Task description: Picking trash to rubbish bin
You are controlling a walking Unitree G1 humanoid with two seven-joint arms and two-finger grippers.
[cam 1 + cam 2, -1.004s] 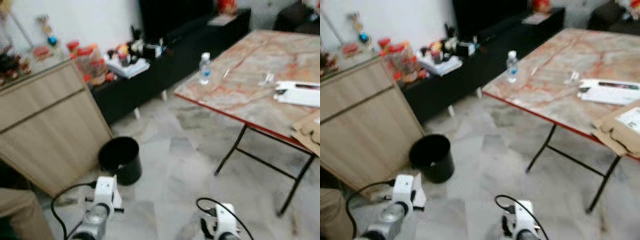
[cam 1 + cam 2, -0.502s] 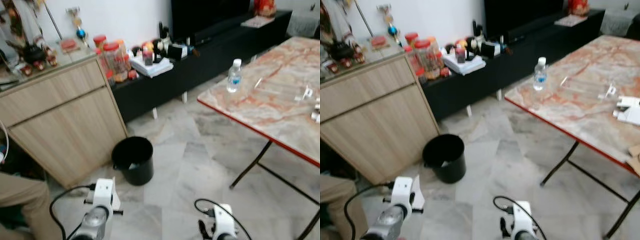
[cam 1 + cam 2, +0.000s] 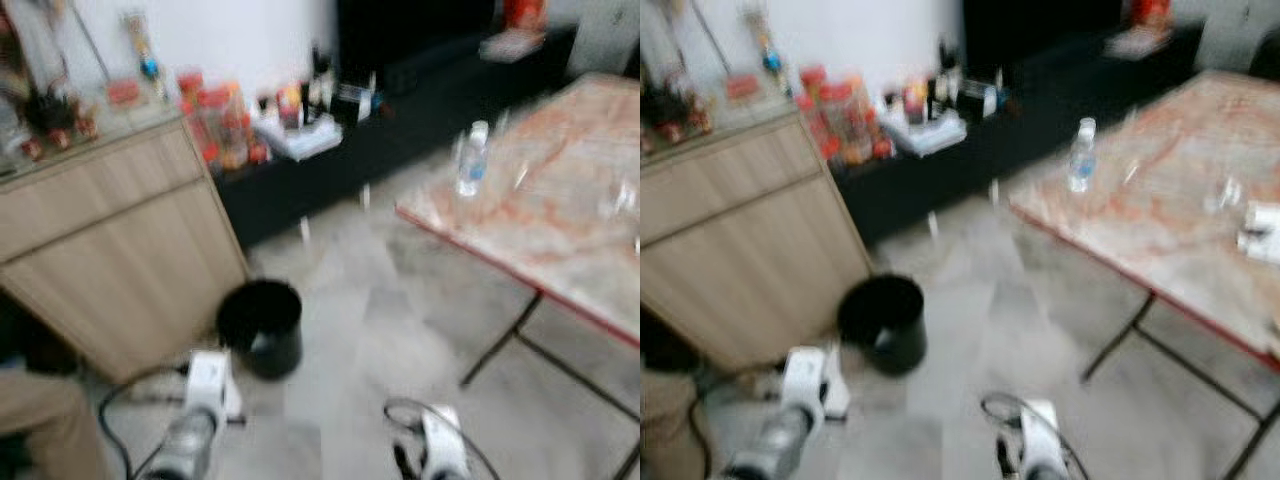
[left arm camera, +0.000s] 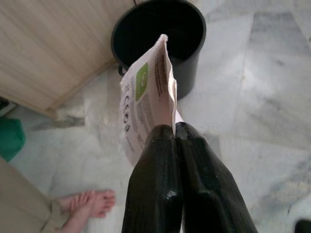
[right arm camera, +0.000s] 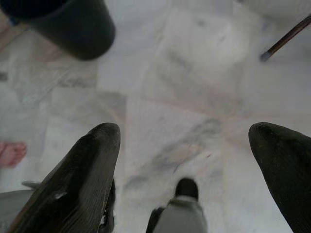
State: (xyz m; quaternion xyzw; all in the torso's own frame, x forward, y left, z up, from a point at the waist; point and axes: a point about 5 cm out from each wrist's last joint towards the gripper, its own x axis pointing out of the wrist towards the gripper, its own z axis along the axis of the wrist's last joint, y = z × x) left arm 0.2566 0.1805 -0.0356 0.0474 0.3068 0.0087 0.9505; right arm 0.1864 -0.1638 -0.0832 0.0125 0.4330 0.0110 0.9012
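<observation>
Packet [image 4: 146, 104] — left gripper [image 4: 174, 127] jaws clamped | right gripper [image 5: 184, 136] jaws apart | bin [image 3: 261, 326] — blurred

Wrapper [image 4: 146, 97]: carried a green patch and lines of small dark print, too small to read.
Water bottle [image 3: 471, 158]: its label was a blur, no words legible.
Jars [image 3: 210, 120] on the black shelf: red lids, labels unreadable.

I see a matt printed paper packet [image 4: 146, 104] and a smooth black plastic bin [image 4: 160, 34]. The cabinet [image 4: 53, 43] looks wood-grained; the marble floor [image 5: 194, 73] looks polished.
</observation>
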